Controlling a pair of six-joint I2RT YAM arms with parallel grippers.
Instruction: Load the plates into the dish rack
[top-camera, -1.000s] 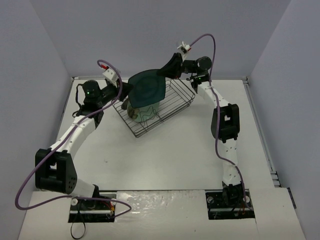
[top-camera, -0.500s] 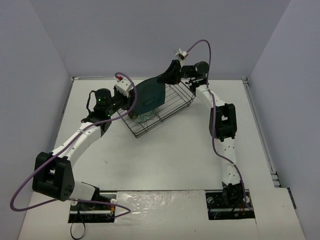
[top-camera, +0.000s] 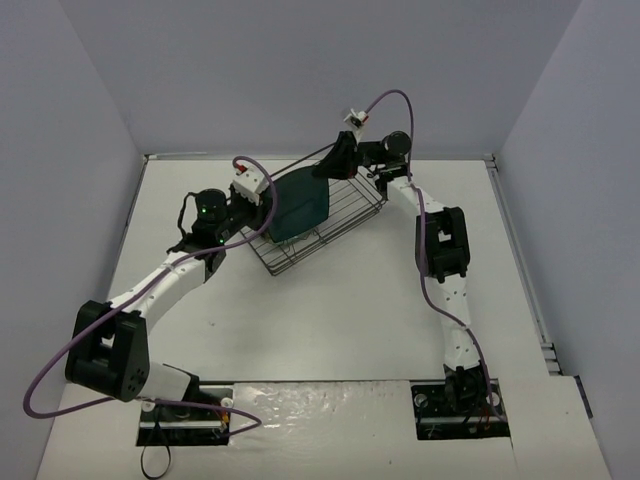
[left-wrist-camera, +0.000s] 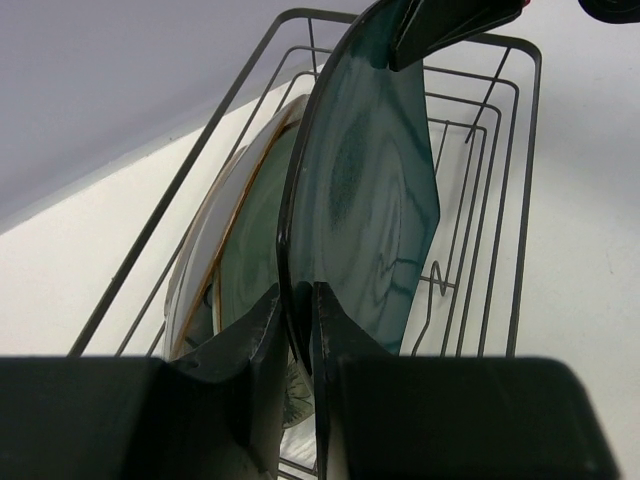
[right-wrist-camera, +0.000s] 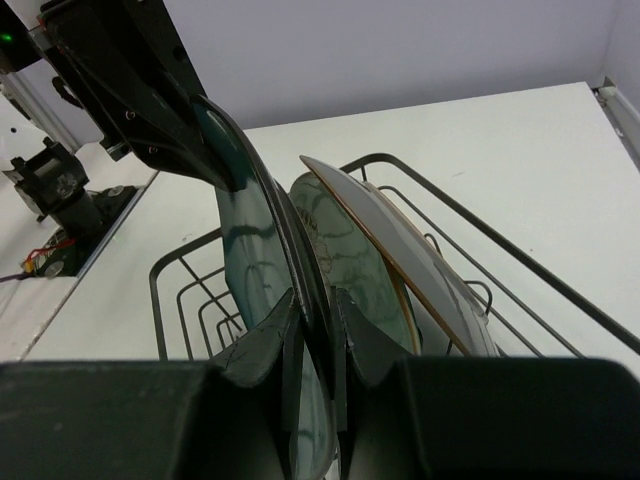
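The dark teal rounded-square plate (top-camera: 300, 205) stands on edge inside the black wire dish rack (top-camera: 358, 214). My left gripper (top-camera: 269, 202) pinches its near-left rim, and in the left wrist view that gripper (left-wrist-camera: 297, 300) is shut on the dark rim of the teal plate (left-wrist-camera: 370, 200). My right gripper (top-camera: 326, 168) holds the far rim; the right wrist view shows it (right-wrist-camera: 318, 300) shut on the same plate (right-wrist-camera: 250, 250). Behind it lean the mint-green plate (right-wrist-camera: 350, 260) and the grey plate (right-wrist-camera: 430, 270), both in the rack.
The rack sits skewed at the back middle of the white table (top-camera: 330, 310). Grey walls close in the back and both sides. The rack's slots (left-wrist-camera: 470, 200) on the teal plate's open side hold nothing.
The teal plate went from tilted flat above the rack to upright and down among the wires. Both grippers moved with it, lowering toward the rack.
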